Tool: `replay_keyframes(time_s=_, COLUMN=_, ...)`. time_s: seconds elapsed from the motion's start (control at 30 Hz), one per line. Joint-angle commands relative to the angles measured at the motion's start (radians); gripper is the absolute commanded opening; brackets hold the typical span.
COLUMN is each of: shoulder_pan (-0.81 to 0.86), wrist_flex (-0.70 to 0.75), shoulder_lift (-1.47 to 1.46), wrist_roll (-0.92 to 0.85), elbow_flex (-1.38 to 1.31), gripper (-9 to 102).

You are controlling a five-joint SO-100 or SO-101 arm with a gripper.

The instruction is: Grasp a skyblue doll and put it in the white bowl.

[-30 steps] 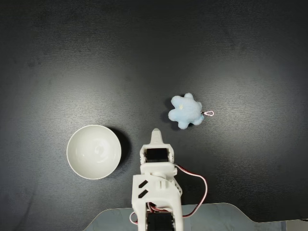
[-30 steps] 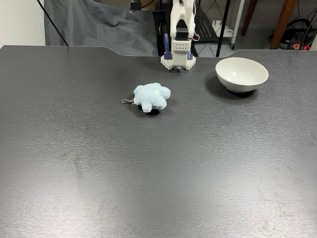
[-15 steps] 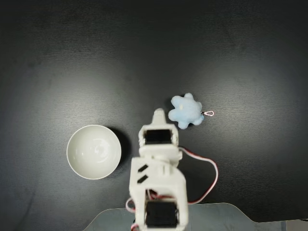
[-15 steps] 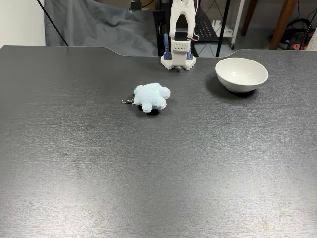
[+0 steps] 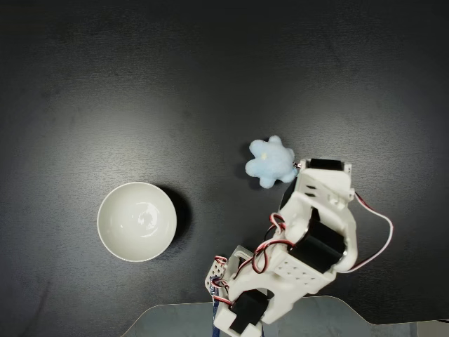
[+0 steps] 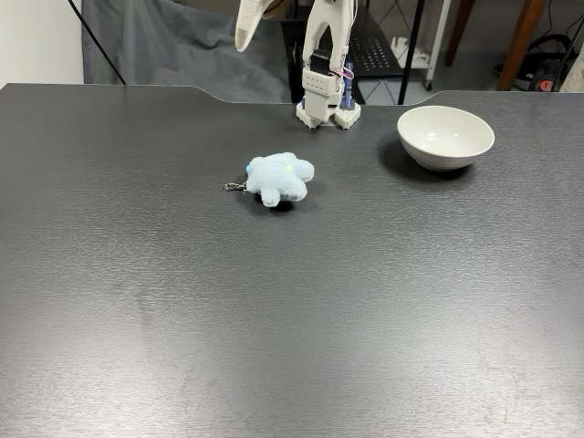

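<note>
The skyblue doll (image 5: 270, 161) lies flat on the black table, right of centre in the top-down fixed view. In the fixed view from across the table, the doll (image 6: 278, 178) has its metal clasp (image 6: 234, 186) pointing left. The white bowl (image 5: 137, 221) stands upright with nothing in it, left of the arm's base; the bowl (image 6: 445, 137) is apart from the doll. My arm (image 5: 316, 225) reaches up and right, and its wrist end sits just right of the doll. My gripper (image 6: 247, 26) hangs high above the table, cut off by the top edge, so its jaws are unclear.
The arm's base (image 6: 327, 102) stands at the table's far edge in the view from across the table. Red and white cables (image 5: 375, 235) loop off the arm. Behind the table are a grey cloth (image 6: 173, 50) and chair legs.
The arm has swung from pointing straight ahead to the right in the top-down view, toward the doll. The gripper has stayed high. Doll and bowl have not moved.
</note>
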Motion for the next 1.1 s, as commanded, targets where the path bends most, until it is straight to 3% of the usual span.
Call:
replay_keyframes(time_s=0.0, shoulder_pan=0.018, wrist_flex=0.051, shoulder_lift=0.006, wrist_roll=-0.032, elbow_flex=-0.032, gripper=-1)
replay_keyframes(time_s=0.43, shoulder_pan=0.003, wrist_flex=0.048, shoulder_lift=0.005, wrist_roll=-0.092, elbow_flex=0.405, gripper=-1)
replay_keyframes(time_s=0.83, shoulder_pan=0.002, wrist_flex=-0.038, shoulder_lift=-0.064, wrist_roll=-0.097, elbow_flex=0.434, gripper=0)
replay_keyframes(time_s=0.93, shoulder_pan=-0.028, wrist_flex=-0.031, shoulder_lift=-0.066, wrist_roll=-0.114, elbow_flex=0.44, gripper=6)
replay_keyframes(time_s=1.07, shoulder_pan=-0.04, wrist_flex=0.023, shoulder_lift=-0.066, wrist_roll=-0.164, elbow_flex=0.44, gripper=25)
